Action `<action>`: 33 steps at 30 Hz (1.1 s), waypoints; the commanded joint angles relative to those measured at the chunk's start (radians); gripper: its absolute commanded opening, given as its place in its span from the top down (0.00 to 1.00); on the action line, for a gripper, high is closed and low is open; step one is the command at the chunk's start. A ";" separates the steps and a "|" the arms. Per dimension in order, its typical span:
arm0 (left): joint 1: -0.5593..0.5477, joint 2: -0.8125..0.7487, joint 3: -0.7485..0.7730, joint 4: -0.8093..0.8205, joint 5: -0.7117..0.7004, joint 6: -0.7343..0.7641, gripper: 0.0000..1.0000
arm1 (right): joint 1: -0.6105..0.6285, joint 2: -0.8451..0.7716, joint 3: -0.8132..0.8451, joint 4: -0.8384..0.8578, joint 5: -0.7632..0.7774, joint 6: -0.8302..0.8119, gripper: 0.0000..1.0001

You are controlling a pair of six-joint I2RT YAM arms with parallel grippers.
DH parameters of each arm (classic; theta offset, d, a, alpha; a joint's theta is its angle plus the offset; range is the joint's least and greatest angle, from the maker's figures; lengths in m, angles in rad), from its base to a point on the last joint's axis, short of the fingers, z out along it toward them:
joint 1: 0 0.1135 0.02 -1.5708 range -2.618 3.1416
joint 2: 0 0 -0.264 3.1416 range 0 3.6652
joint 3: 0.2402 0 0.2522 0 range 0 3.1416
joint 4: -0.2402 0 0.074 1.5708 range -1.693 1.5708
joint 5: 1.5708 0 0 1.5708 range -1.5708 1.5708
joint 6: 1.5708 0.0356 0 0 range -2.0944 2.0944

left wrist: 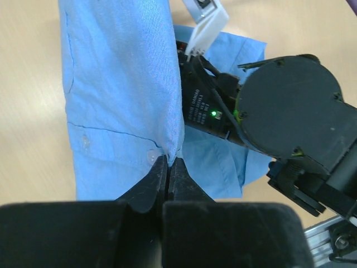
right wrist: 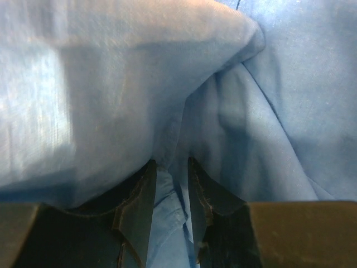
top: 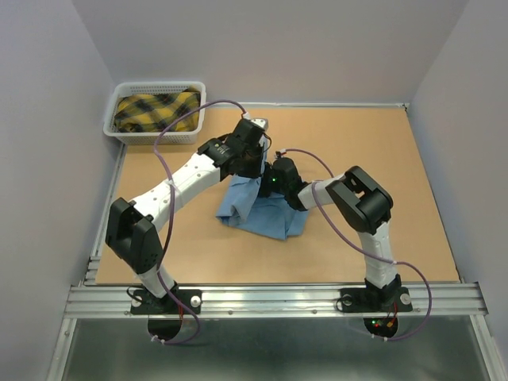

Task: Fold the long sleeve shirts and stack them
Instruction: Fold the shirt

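Note:
A light blue long sleeve shirt (top: 266, 216) lies bunched in the middle of the table, part of it pulled up. My left gripper (top: 251, 178) is shut on a raised fold; in the left wrist view the fingertips (left wrist: 168, 161) pinch the shirt (left wrist: 117, 84) next to a button. My right gripper (top: 275, 189) is pressed into the pile right beside it. In the right wrist view its jaws (right wrist: 171, 164) stand a little apart with a thick bunch of shirt (right wrist: 111, 84) filling the gap and draping over the tips.
A white basket (top: 119, 131) at the back left corner holds a yellow and black plaid cloth (top: 155, 111). The tan table (top: 381, 175) is walled on three sides. The right arm's black wrist (left wrist: 290, 106) sits close to my left fingers.

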 commanded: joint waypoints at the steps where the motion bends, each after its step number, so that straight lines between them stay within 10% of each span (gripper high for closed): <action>1: -0.036 -0.004 -0.014 0.067 0.050 0.030 1.00 | 0.014 0.021 0.056 0.124 -0.024 0.006 0.65; 12: -0.079 0.068 -0.123 0.176 0.163 -0.013 1.00 | 0.014 0.003 -0.019 0.122 0.023 -0.048 0.64; 33: -0.069 -0.056 -0.226 0.325 0.111 -0.013 1.00 | -0.019 -0.168 -0.193 0.099 0.162 -0.168 0.33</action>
